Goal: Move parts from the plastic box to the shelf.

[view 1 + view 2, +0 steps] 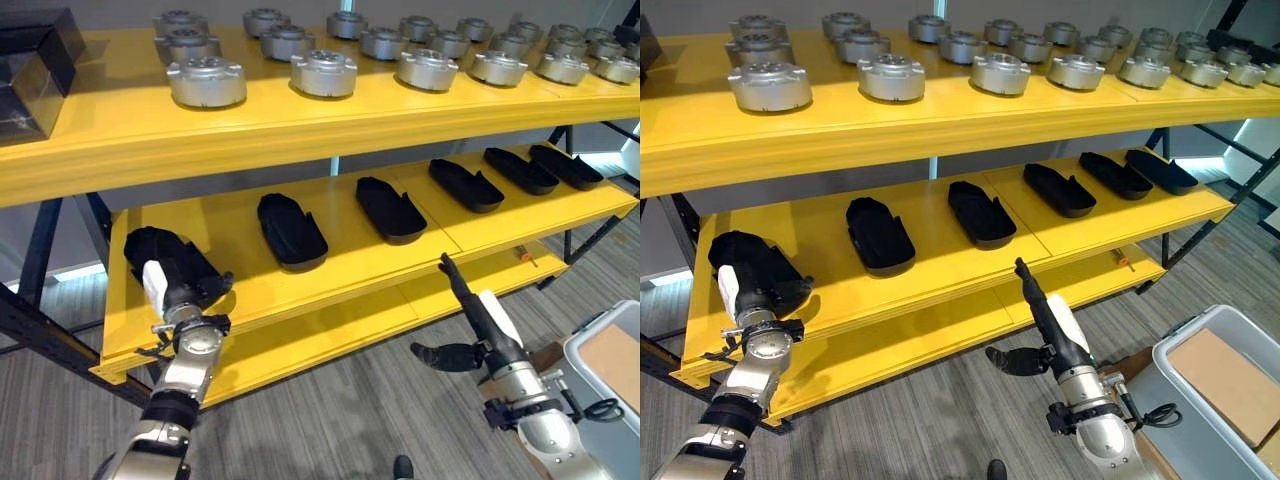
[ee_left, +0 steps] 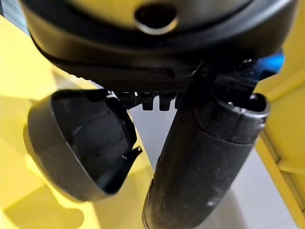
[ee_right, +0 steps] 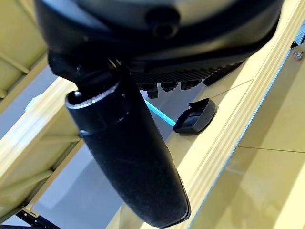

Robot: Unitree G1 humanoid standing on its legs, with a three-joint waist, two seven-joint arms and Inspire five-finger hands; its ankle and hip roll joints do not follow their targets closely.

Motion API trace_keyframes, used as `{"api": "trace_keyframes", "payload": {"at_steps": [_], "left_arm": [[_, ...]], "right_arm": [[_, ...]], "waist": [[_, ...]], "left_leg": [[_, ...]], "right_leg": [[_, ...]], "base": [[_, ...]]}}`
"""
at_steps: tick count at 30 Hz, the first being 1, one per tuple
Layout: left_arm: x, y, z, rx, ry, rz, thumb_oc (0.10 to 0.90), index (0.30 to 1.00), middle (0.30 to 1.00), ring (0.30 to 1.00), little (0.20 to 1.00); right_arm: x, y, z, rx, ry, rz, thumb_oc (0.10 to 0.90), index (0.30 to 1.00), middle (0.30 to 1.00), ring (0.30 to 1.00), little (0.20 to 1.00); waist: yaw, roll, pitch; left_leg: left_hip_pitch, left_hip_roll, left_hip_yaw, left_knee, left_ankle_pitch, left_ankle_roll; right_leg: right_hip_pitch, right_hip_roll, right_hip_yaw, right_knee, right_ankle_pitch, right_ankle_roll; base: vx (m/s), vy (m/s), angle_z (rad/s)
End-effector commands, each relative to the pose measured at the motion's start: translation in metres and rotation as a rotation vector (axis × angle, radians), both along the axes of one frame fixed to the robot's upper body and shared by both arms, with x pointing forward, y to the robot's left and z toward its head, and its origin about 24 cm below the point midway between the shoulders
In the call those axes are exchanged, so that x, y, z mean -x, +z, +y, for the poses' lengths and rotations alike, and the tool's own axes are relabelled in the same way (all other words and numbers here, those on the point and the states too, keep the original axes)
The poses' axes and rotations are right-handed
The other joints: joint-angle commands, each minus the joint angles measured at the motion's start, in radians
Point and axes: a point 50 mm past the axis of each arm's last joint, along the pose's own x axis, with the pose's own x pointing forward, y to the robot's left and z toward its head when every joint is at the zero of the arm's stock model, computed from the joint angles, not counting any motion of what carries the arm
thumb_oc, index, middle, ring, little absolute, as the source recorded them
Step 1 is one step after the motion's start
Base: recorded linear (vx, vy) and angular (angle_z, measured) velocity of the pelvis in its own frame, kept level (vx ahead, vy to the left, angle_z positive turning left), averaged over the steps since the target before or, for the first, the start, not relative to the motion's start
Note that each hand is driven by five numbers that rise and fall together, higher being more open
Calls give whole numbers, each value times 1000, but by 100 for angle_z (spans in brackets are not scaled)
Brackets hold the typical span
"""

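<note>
- Our left hand [image 1: 180, 285] reaches onto the left end of the middle shelf [image 1: 360, 262]; its fingers are hidden among a black part [image 1: 160, 255] there, so we cannot tell whether they grip it.
- In the left wrist view this part [image 2: 81, 152] shows as a hollow, dark, moulded shell lying on the yellow board, likely light, rigid and smooth; we judge its thin rim the best hold.
- Our right hand [image 1: 480, 320] points forward in front of the shelf edge, fingers straight, thumb out, holding nothing.
- Five similar black shells [image 1: 291, 231] lie spaced along the same shelf.
- Round metal parts [image 1: 206, 81] sit above.
- The plastic box [image 1: 1210, 400] stands at lower right.
</note>
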Motion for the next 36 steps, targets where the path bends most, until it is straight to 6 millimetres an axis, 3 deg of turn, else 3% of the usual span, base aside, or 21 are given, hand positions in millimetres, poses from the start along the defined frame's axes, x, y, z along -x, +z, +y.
{"api": "trace_keyframes", "payload": {"at_steps": [1, 16, 26, 36], "left_arm": [[-38, 92, 14, -151, 47, -284, 900, 1000, 1000, 1000, 1000], [-49, 76, 25, 29, 122, -189, 900, 1000, 1000, 1000, 1000], [-37, 47, 43, 90, 223, -61, 900, 1000, 1000, 1000, 1000], [-16, 22, 63, 0, 242, 77, 900, 1000, 1000, 1000, 1000]], "right_arm": [[-10, 65, 8, -33, 88, -352, 900, 1000, 1000, 1000, 1000], [-10, 66, 12, -52, 118, -350, 900, 1000, 1000, 1000, 1000], [-7, 67, 14, -59, 149, -351, 900, 1000, 1000, 1000, 1000], [-4, 69, 10, -54, 149, -352, 900, 1000, 1000, 1000, 1000]], "waist": [[-3, -3, 22], [-13, -15, 65], [-14, -22, 90], [0, -25, 103]], "left_leg": [[64, -32, 44, -8, -71, 58], [47, -31, 52, -5, -62, 60], [51, -30, 62, -1, -62, 58], [65, -33, 59, -3, -68, 57]], "right_leg": [[42, -2, -11, 61, -32, -2], [5, 0, 10, 74, -33, -4], [-8, 2, 24, 82, -37, -9], [9, -1, 19, 80, -44, -10]], "base": [[0, 0, 0], [1, 4, -4], [0, 2, -1], [0, 0, 0]]}}
